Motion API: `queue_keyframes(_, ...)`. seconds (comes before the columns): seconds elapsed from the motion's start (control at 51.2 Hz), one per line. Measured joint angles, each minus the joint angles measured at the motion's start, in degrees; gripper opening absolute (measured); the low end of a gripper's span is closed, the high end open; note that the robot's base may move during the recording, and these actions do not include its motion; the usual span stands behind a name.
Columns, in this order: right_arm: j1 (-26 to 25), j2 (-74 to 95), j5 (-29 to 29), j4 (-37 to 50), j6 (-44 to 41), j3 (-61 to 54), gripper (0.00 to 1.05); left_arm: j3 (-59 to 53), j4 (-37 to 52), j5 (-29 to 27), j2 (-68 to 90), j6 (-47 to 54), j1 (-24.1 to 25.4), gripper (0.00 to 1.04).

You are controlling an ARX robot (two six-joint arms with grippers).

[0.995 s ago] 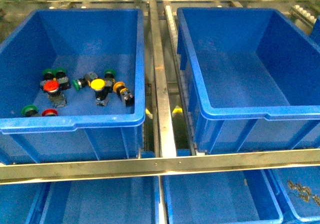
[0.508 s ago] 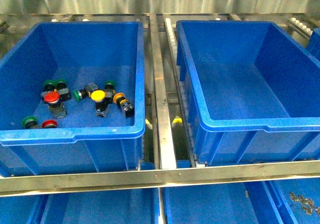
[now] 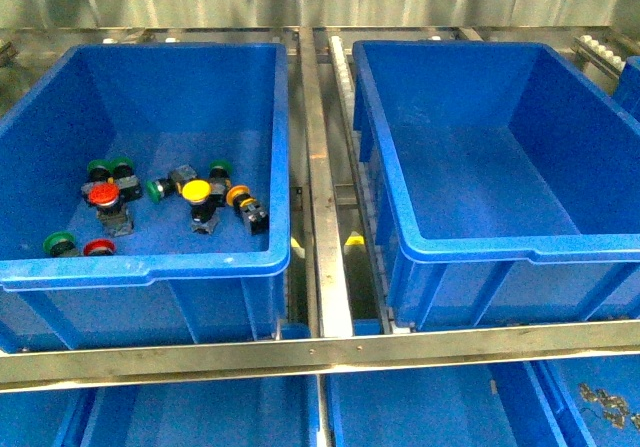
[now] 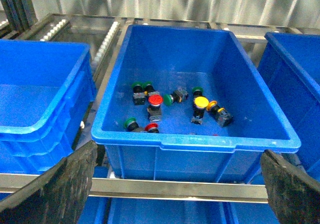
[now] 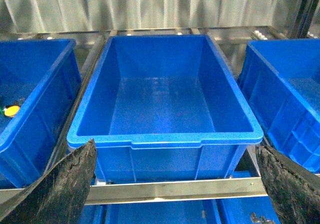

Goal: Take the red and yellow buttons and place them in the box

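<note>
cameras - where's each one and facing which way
Front: on the body, looking down at the button crate and empty crate; no arm shows.
Left wrist: on that wrist, facing the button crate; open left gripper shows.
Right wrist: on that wrist, facing the empty crate; open right gripper shows.
Front and left wrist share the yellow button.
</note>
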Motion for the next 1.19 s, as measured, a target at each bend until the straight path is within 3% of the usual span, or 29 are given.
queue_keyframes(0.137, 0.00, 0.00, 0.00, 0.00, 0.00, 0.00, 0.97, 0.57, 5.07, 7.15, 7.50, -5.16, 5.38, 0.97)
queue_keyframes(0.273, 0.00, 0.00, 0.00, 0.00, 0.00, 0.00, 0.97, 3.06, 14.91, 8.79, 17.92, -6.54, 6.60, 0.97)
queue_keyframes(0.742, 0.00, 0.00, 0.00, 0.00, 0.00, 0.00, 0.97, 16.96, 40.44, 0.26, 60.08, -2.49, -3.34, 0.97)
queue_keyframes(1.191, 0.00, 0.00, 0.00, 0.00, 0.00, 0.00, 0.97, 44.15, 41.18, -10.25, 96.98, 4.81, -9.62, 0.97)
